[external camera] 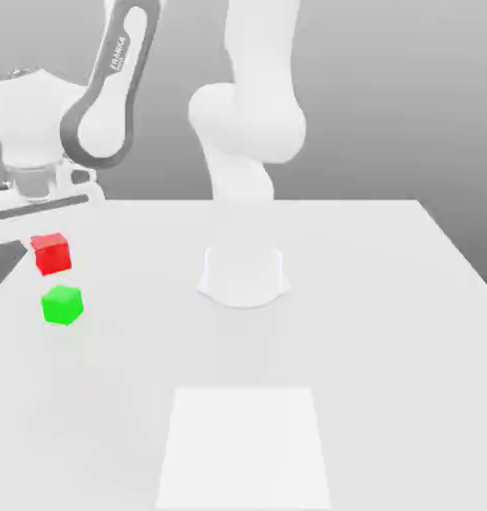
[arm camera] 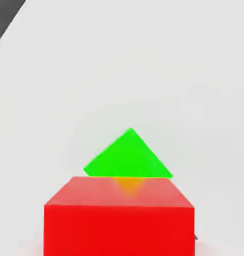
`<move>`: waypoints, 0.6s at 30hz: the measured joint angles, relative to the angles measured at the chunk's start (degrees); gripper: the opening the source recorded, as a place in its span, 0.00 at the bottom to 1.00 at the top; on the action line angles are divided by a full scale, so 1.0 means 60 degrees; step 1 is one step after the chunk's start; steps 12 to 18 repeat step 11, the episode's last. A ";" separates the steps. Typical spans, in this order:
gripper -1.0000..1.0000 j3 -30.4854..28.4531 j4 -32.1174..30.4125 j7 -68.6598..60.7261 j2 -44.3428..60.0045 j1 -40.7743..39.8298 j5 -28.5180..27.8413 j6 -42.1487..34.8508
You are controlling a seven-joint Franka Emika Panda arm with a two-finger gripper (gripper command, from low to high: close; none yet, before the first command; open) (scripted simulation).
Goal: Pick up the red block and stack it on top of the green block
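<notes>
The red block (external camera: 51, 254) hangs in the air at the exterior view's left, just under the white hand of my gripper (external camera: 45, 228), which is shut on it. The green block (external camera: 62, 304) rests on the table a little below and slightly to the right of the red one in that view, and a small gap separates them. In the hand view the red block (arm camera: 119, 220) sits close to the camera. The green block (arm camera: 128, 155) lies beyond it with one corner turned toward the camera, and the red block covers part of it.
My arm's round white base (external camera: 243, 274) stands in the middle of the white table (external camera: 387, 349). A lighter rectangular patch (external camera: 243, 449) lies near the front edge. The table's left edge runs close to both blocks.
</notes>
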 joint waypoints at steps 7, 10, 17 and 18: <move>0.00 -0.0134 0.0083 -0.1339 0.1443 0.0634 0.1956 0.1207; 0.00 -0.0115 0.0066 -0.1349 0.1950 0.0587 0.1978 0.1823; 1.00 -0.0148 0.0056 -0.1263 0.2060 0.0572 0.1860 0.1980; 1.00 -0.0148 0.0056 -0.1263 0.2060 0.0572 0.1860 0.1980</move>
